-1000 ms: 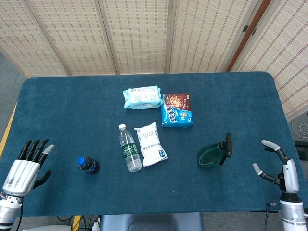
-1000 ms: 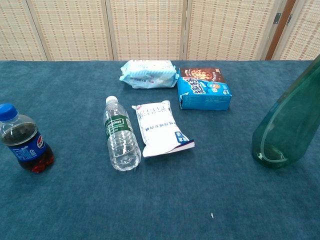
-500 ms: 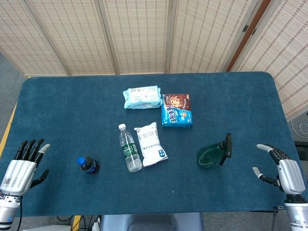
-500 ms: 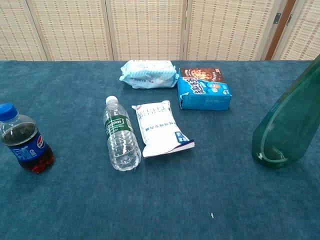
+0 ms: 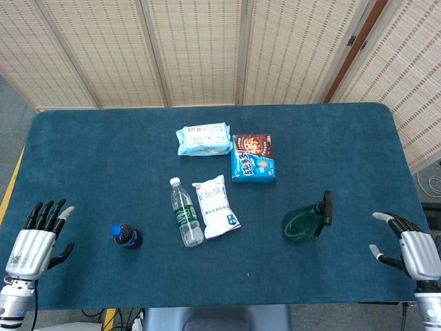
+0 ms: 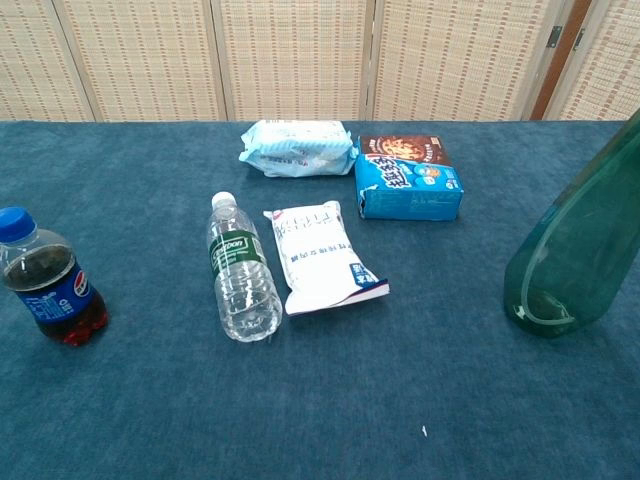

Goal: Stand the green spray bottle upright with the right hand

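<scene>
The translucent green spray bottle (image 5: 301,223) with a black trigger head stands on its base at the right front of the blue table; the chest view shows its body (image 6: 570,260) rising out of frame at the right edge. My right hand (image 5: 412,249) hovers at the table's front right corner, well to the right of the bottle, with fingers spread and nothing in it. At the front left corner my left hand (image 5: 36,239) is likewise empty with fingers apart. Neither hand shows in the chest view.
A small cola bottle (image 5: 127,236) stands at the front left. A clear water bottle (image 5: 186,212) and a white pouch (image 5: 216,206) lie mid-table. Behind them are a light blue wipes pack (image 5: 203,138) and a blue cookie box (image 5: 253,158). Woven screens close off the back.
The right hand has drawn back to the right and towards the front edge, away from the bottle. The left hand has sunk slightly towards the front edge. The bottle has not moved.
</scene>
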